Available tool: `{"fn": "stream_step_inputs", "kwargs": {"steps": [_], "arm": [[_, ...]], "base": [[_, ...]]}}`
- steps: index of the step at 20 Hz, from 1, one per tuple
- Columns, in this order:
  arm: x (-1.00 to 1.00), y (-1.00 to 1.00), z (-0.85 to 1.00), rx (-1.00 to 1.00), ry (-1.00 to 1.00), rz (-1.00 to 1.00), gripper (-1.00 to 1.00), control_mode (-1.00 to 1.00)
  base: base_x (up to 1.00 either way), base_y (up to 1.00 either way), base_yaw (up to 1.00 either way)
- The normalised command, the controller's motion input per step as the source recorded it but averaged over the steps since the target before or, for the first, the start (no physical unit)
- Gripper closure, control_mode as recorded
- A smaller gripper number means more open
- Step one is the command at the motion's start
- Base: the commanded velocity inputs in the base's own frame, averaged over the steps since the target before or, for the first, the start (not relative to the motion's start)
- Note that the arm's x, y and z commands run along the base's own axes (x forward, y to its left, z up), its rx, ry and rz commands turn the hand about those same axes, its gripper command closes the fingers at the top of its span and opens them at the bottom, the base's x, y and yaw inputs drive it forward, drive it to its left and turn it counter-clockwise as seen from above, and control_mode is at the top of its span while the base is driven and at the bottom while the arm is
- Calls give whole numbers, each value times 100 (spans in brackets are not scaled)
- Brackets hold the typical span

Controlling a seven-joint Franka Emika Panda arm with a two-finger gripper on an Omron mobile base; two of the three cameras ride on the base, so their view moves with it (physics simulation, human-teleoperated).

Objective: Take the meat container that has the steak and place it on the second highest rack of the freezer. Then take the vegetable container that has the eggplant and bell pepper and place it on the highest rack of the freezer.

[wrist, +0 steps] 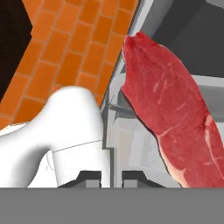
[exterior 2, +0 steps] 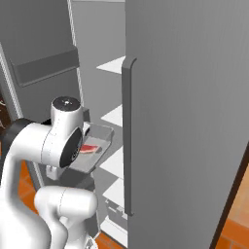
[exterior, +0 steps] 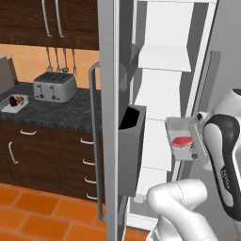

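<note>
The meat container point(exterior: 181, 127) is a grey tray held in the air in front of the open freezer point(exterior: 162, 94), tilted, with the red steak point(exterior: 181, 141) lying in it. In the hand view the steak point(wrist: 170, 113) looms close, and my gripper point(wrist: 111, 177) is shut on the meat container's rim point(wrist: 111, 144). From the right base view the container point(exterior 2: 97, 146) hangs left of the second highest rack point(exterior 2: 114, 116), below the highest rack point(exterior 2: 114, 65). The vegetable container point(exterior: 14, 102) with the dark eggplant point(exterior: 12, 100) and the bell pepper point(exterior: 20, 99) sits on the counter at far left.
The freezer's left door point(exterior: 110, 117) stands open with a dark bin point(exterior: 131, 150) and bar handle point(exterior: 94, 141). The grey right-hand door point(exterior 2: 194, 121) looms close. A toaster point(exterior: 54, 87) stands on the dark counter point(exterior: 56, 113). Below is orange tile floor point(exterior: 28, 212).
</note>
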Motion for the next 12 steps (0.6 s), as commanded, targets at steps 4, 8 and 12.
{"fn": "stream_step_inputs", "kwargs": {"steps": [4, 8, 12], "arm": [[2, 0, 32, -16, -25, 10, 100, -100], [22, -18, 0, -15, -16, -3, 100, -100], [89, -2, 3, -11, 0, -18, 100, -100]], "base": [[0, 0, 0], [0, 0, 0], [0, 0, 0]]}}
